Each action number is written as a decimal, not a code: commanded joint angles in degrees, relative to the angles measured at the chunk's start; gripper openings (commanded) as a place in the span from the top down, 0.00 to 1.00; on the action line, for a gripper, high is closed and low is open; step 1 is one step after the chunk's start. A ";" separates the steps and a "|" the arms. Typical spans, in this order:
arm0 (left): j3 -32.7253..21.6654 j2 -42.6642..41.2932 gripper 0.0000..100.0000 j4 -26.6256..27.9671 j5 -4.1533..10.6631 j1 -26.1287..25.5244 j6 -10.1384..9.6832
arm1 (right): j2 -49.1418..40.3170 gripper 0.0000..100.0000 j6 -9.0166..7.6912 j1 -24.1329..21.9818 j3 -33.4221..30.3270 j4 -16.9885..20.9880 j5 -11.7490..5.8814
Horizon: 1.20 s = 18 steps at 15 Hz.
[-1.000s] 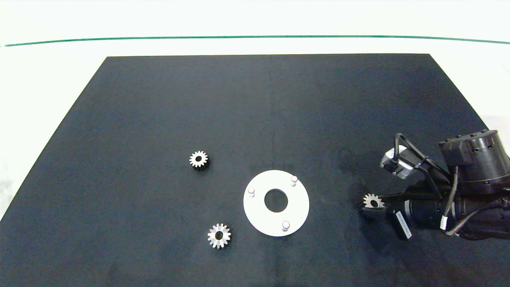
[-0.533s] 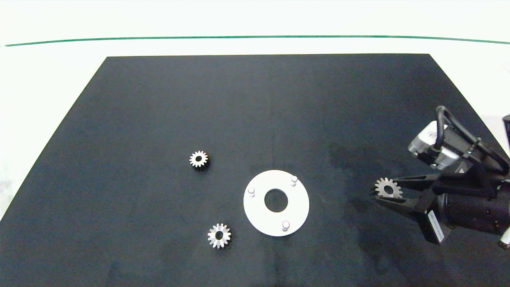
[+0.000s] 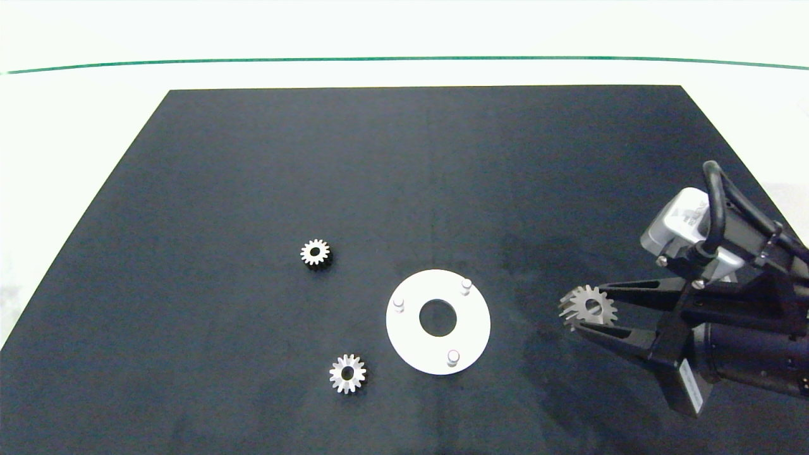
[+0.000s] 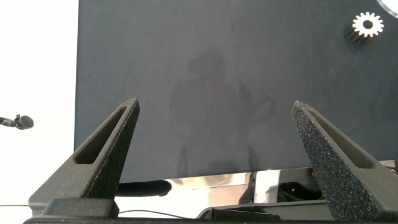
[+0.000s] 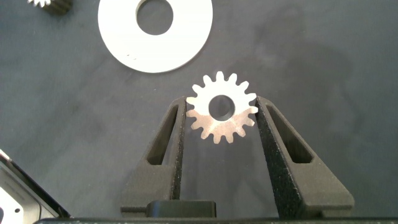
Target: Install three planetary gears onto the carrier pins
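Two planetary gears lie flat on the black mat, one (image 3: 315, 253) left of the white disc (image 3: 411, 335) and one (image 3: 347, 373) at its near left. Three carrier pins (image 3: 466, 285) stand bare on the disc. My right gripper (image 3: 584, 309) is to the right of the disc, held above the mat and shut on a third gear (image 3: 578, 311). In the right wrist view that gear (image 5: 214, 127) sits flat between the fingers, short of the disc (image 5: 118, 31). My left gripper (image 4: 214, 106) is open over the mat's left edge, outside the head view, with a gear (image 4: 367, 26) far ahead of it.
The black mat (image 3: 253, 158) lies on a white table, with a green line (image 3: 379, 59) across the table beyond the mat. White table surface borders the mat (image 4: 37, 62) in the left wrist view.
My right gripper has lifted its gear off the mat, first pulling back to the right, then moving left toward the disc. The two loose gears and the disc have stayed put.
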 commanded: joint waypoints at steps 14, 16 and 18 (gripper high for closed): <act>0.01 0.14 0.00 0.06 -0.01 -0.10 0.02 | 14.16 0.96 1.40 1.27 -5.34 -7.32 -1.69; 0.01 0.06 0.00 0.06 -0.10 -0.10 0.02 | 16.27 0.96 1.48 -0.14 -7.36 -7.32 -1.69; 0.01 -0.03 0.00 0.06 -0.10 -0.10 0.02 | 17.33 0.96 1.57 -0.58 -7.97 -7.50 -1.61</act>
